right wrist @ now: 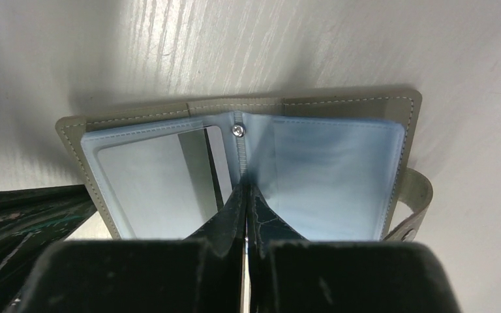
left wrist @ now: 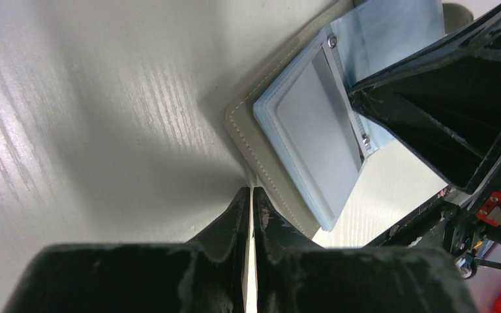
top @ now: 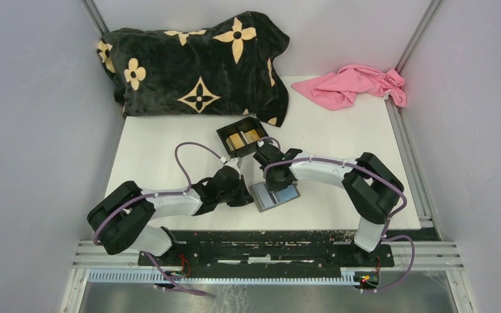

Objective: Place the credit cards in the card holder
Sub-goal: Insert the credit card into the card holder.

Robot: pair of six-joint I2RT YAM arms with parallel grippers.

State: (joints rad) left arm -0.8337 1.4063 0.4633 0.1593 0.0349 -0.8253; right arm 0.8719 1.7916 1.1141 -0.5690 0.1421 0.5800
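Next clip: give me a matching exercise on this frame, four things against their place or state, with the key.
Things:
1. card holder
2. black box
3. pink cloth
4. flowered blanket

Place or state:
A. crumpled at the far right
B. lying open, clear sleeves showing
C. bunched at the far left
D. holding gold cards

Pairs: 1-B, 2-D, 3-A, 4-C

- One card holder (top: 275, 195), lying open.
- One grey-white card (right wrist: 150, 189) in its clear sleeve.
- One black box (top: 235, 126) at the holder's 11 o'clock.
- Two tan cards (top: 237, 141) inside that box.
- One flowered blanket (top: 196, 65), table's 11 o'clock.
- One pink cloth (top: 355, 85), 1 o'clock.
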